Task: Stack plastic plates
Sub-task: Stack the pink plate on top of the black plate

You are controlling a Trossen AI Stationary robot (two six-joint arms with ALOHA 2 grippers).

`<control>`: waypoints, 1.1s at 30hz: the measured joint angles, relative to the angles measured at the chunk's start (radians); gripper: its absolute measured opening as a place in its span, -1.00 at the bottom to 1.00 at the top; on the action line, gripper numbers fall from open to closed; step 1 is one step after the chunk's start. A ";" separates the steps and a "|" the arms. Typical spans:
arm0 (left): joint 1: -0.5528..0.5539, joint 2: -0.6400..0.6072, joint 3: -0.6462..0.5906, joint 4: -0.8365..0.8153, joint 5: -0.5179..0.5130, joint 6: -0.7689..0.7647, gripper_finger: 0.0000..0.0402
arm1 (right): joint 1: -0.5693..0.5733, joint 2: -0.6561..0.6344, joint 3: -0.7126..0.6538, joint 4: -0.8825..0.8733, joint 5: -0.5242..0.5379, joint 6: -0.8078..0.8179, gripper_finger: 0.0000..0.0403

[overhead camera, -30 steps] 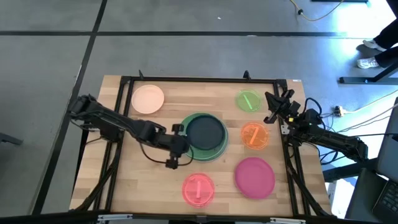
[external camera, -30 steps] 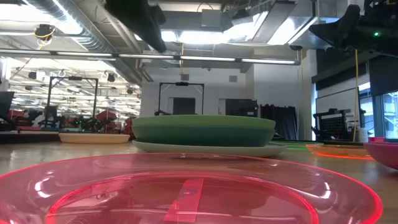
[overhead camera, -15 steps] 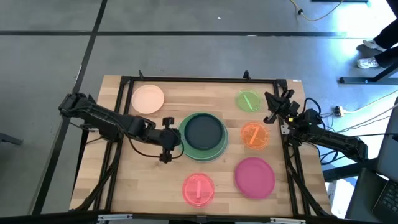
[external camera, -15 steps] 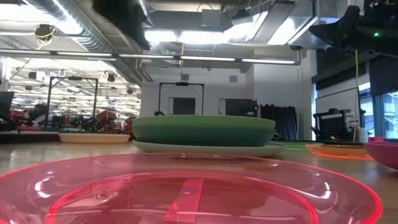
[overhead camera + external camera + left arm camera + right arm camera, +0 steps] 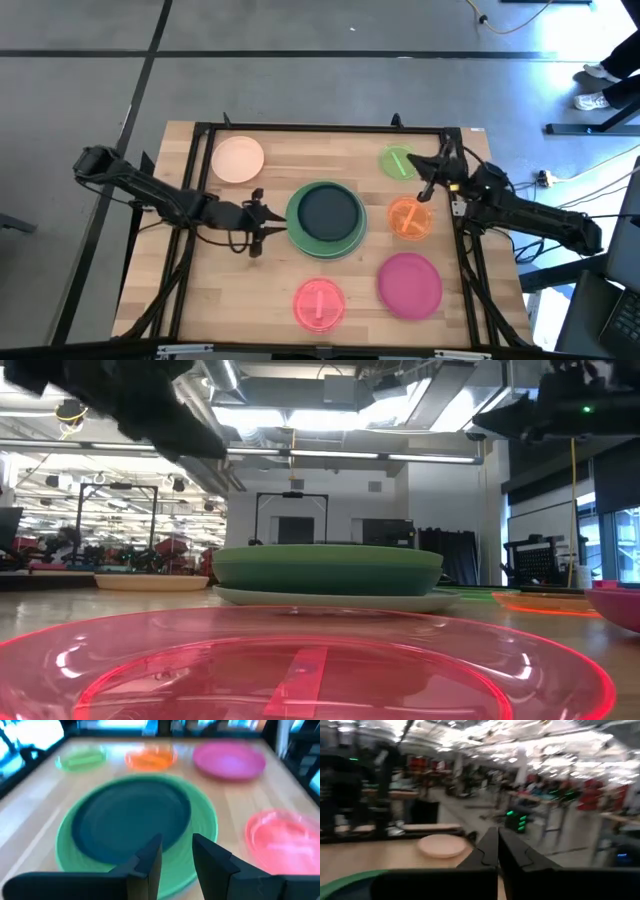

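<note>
While the central stack [image 5: 325, 220] serves as the landmark on the wooden table [image 5: 250, 290], the remaining plates lie singly around it. That stack shows a dark plate [image 5: 329, 211] nested on a green plate [image 5: 343, 243], with a paler rim beneath visible in the low view; how many plates it holds in all cannot be told. Well apart toward the far left corner lies the peach plate [image 5: 238, 159]; nearer the front edge lies the translucent pink plate [image 5: 319, 304]; to the front right lies the large magenta plate [image 5: 410, 283]; just right of the stack lies the small orange plate [image 5: 409, 218], and beyond that the small light green plate [image 5: 399, 161]. The left gripper [image 5: 254, 221] hovers just left of the stack, empty, its fingers [image 5: 150, 862] parted by a narrow gap and aimed at the stack's rim. The right gripper [image 5: 428, 180] hangs between the orange and light green plates, its fingers [image 5: 487, 851] pressed together with nothing between them. Judging by appearance, these plates are light, stiff and smooth, hence likely to slide on the wood or slip from a shallow pinch; they seem unlikely to break. The raised rim offers the only purchase, so one finger should go under the lip and one over it, and the small plates should be taken after the larger magenta one only if they are to sit on top.
</note>
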 joint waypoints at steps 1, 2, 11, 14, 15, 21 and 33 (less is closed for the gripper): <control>0.000 -0.003 -0.040 0.086 0.001 0.015 -0.49 | 0.004 0.036 0.017 0.000 -0.023 0.016 -0.99; 0.000 -0.006 -0.079 0.164 0.001 0.025 -0.49 | 0.015 0.077 0.037 -0.001 -0.043 0.024 -0.99; -0.006 -0.005 -0.171 0.320 0.001 0.024 -0.49 | 0.271 0.465 0.232 -0.004 -0.001 0.016 -0.99; -0.013 0.008 -0.171 0.322 0.002 0.021 -0.49 | 0.357 0.577 0.300 -0.023 0.029 -0.006 -0.99; -0.015 0.010 -0.171 0.323 0.001 0.020 -0.49 | 0.379 0.608 0.323 -0.049 0.032 -0.006 -0.99; -0.035 0.042 -0.171 0.368 -0.023 0.019 -0.49 | 0.515 0.730 0.525 -0.398 0.034 0.102 -0.99; -0.039 0.058 -0.171 0.419 -0.024 -0.029 -0.49 | 0.769 0.780 0.668 -0.897 0.020 0.561 -0.99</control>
